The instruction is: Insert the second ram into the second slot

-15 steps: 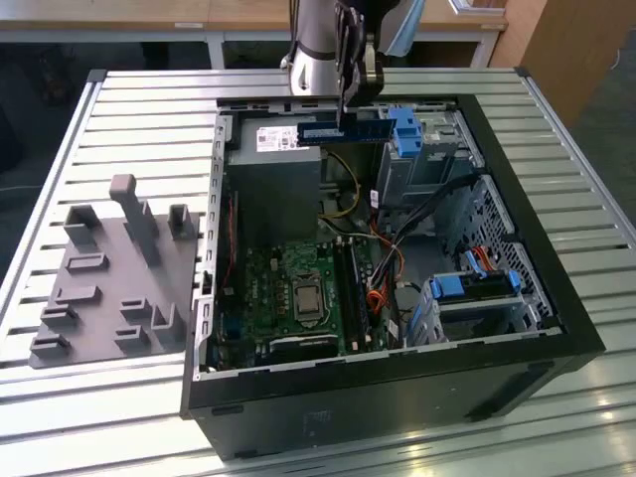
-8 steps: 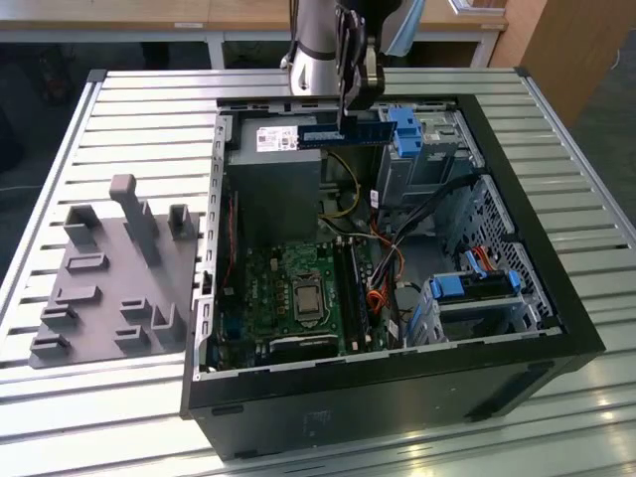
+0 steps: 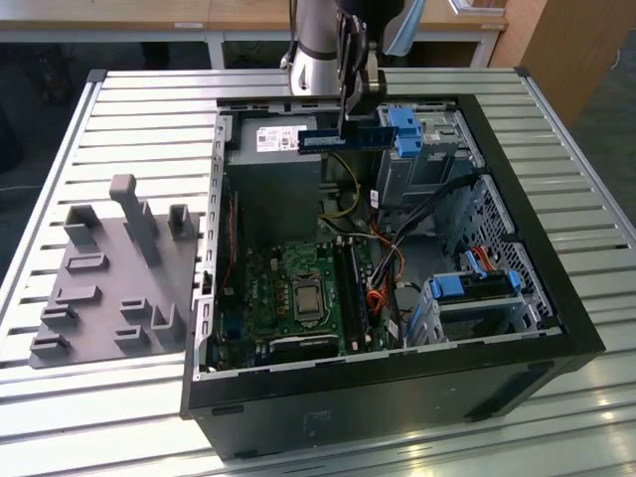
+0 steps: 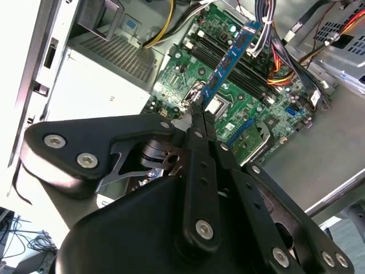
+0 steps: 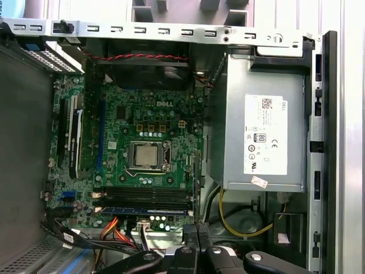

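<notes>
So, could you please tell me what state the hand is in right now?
Hand: closed on the second ram, holding it clear above the motherboard.

Looks like a robotics lab or test workshop to me. There's a silver bench of ribbed aluminium slats (image 3: 129, 99) with an opened-up black desktop computer case (image 3: 397, 402) lying on it, next to a grey plastic fixture plate with upright pegs (image 3: 99, 288). Plain wooden desks on white legs (image 3: 99, 12) sit behind.
</notes>
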`<action>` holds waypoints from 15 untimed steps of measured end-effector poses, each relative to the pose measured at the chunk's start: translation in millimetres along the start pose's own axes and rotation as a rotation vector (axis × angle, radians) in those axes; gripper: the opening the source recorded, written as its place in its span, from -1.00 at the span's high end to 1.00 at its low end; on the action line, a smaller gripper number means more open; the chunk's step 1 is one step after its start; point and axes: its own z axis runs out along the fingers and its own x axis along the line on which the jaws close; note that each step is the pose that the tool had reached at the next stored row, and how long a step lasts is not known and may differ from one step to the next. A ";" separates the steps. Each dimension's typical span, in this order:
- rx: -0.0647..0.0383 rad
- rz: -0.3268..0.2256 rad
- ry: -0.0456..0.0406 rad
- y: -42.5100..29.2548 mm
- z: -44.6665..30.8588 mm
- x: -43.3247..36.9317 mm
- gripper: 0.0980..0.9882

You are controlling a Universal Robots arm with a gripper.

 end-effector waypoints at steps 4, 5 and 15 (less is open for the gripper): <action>0.000 0.000 0.0000 0.1 0.0 4.2 0.96; 0.000 0.000 0.0001 0.1 0.0 5.1 0.96; 0.000 0.000 0.0015 0.3 0.0 11.0 0.96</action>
